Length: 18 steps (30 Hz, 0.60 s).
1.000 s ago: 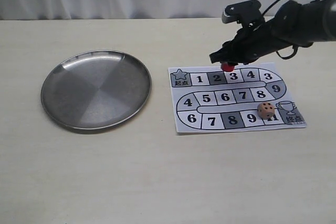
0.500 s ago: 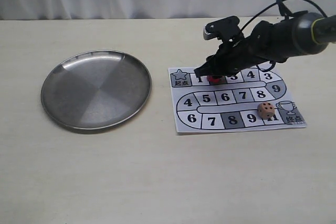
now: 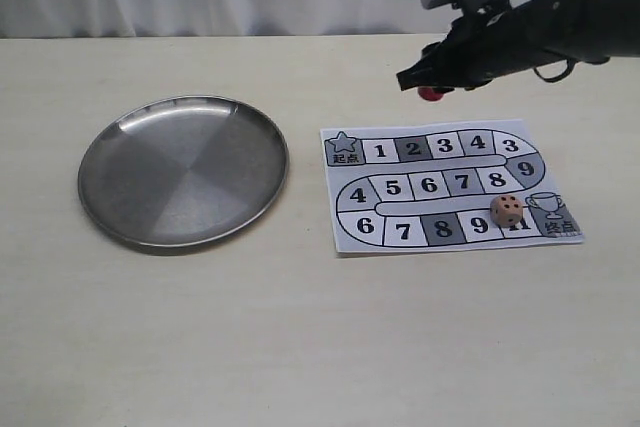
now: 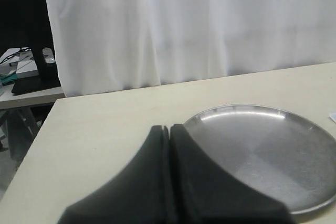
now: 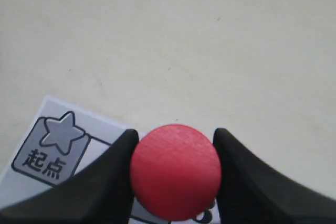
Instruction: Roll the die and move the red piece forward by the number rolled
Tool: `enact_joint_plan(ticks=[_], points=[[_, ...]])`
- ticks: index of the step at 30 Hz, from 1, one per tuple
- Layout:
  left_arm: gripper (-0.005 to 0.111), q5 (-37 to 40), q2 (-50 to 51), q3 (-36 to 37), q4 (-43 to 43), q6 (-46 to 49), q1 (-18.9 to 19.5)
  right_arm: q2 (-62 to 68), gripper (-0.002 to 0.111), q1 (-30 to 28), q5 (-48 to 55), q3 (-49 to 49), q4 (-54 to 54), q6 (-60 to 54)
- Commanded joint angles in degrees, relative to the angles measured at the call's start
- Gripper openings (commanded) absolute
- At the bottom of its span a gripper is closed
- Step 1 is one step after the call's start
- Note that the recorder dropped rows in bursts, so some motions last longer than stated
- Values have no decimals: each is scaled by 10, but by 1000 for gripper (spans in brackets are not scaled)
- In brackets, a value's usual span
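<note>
My right gripper [image 3: 432, 88] [image 5: 176, 174] is shut on the red piece [image 3: 431, 93] [image 5: 175, 170] and holds it in the air above the table, just beyond the far edge of the paper game board [image 3: 455, 190]. The die [image 3: 506, 211], a tan cube with dark pips, rests on the board's bottom row near square 9. In the right wrist view the board's star start square [image 5: 52, 148] lies left of the piece. My left gripper [image 4: 169, 128] is shut with nothing in it and is out of the exterior view.
A round steel plate [image 3: 183, 169] [image 4: 273, 150] lies on the left half of the table, close to the board's left edge. A white curtain hangs behind the table's far edge. The left wrist view shows another table with equipment beyond the table's edge.
The right gripper carried the red piece down to the board's top row near square 2, then lifted it up and back beyond the board's far edge. The die has not moved.
</note>
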Motion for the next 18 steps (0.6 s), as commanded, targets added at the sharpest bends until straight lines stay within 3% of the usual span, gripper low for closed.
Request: enact_joint_plan(ticks=[1,18], points=[[0,-5,-1,1,0,-1,2,-5,4,-11,-3,1,-2,-1],[0,-5,-1,1,0,-1,2,117,4,-41,-13,11,-2,19]])
